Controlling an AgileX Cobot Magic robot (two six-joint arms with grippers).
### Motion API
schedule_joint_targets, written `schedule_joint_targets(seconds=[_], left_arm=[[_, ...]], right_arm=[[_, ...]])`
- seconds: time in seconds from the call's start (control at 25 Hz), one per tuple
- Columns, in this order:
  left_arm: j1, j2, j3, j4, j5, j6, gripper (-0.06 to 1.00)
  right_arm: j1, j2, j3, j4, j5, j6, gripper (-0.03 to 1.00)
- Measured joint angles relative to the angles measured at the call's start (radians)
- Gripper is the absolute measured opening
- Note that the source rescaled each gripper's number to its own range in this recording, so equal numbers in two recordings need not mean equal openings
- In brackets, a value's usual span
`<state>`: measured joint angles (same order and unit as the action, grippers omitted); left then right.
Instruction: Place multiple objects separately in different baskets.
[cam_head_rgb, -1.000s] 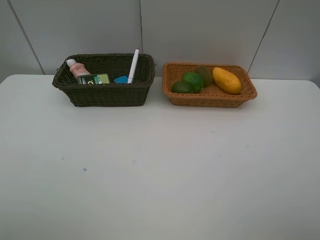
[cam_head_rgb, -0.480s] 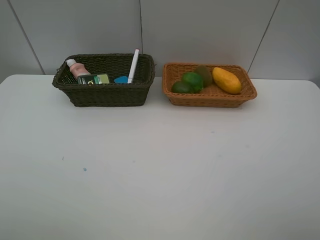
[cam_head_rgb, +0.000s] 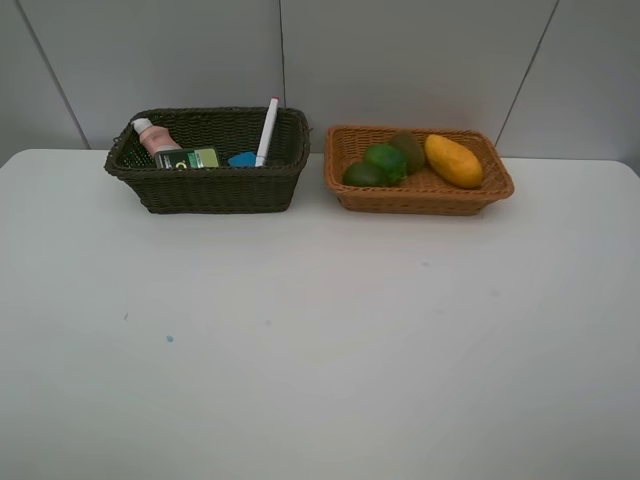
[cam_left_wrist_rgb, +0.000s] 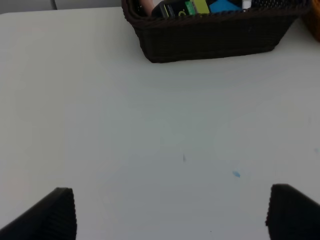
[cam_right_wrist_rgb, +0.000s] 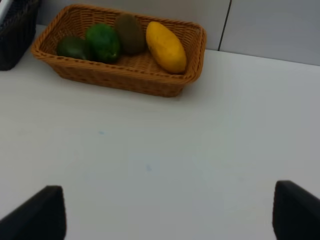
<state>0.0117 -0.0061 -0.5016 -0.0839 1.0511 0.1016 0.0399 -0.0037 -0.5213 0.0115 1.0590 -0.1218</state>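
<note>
Fruit sits together in the light orange-tan basket (cam_head_rgb: 418, 172): two green round fruits (cam_head_rgb: 376, 164) side by side, a brown kiwi (cam_head_rgb: 408, 148) behind them and a yellow mango (cam_head_rgb: 453, 160) lying toward the far right end. The dark olive-brown basket (cam_head_rgb: 208, 160), just beside it on the left, holds the rest: a pink bottle (cam_head_rgb: 153, 136) tilted in its left corner, a dark green pump bottle (cam_head_rgb: 188, 158) lying flat, a blue eraser block (cam_head_rgb: 241, 158) and a white marker (cam_head_rgb: 267, 130) leaning upright against the back rim. Across the last second nothing in the overhead view has shifted; every item lies where it lay, and no arm shows there. That stillness, with the white table (cam_head_rgb: 320, 330) bare of loose items, suggests the sorting is finished and both arms are parked clear. The left gripper (cam_left_wrist_rgb: 170, 212) hovers over open table short of the dark basket, its fingers spread wide and empty; the right gripper (cam_right_wrist_rgb: 167, 212) hangs likewise before the tan basket, fingers wide apart, nothing between them. The pump bottle carries a green and yellow label, but its writing is too small to read; no other lettering is legible.
</note>
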Motion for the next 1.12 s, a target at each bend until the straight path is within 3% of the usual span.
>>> schedule_joint_targets(seconds=[1.12], left_arm=[[0.000, 0.000, 0.000, 0.000, 0.000, 0.000, 1.00]], right_arm=[[0.000, 0.000, 0.000, 0.000, 0.000, 0.000, 1.00]])
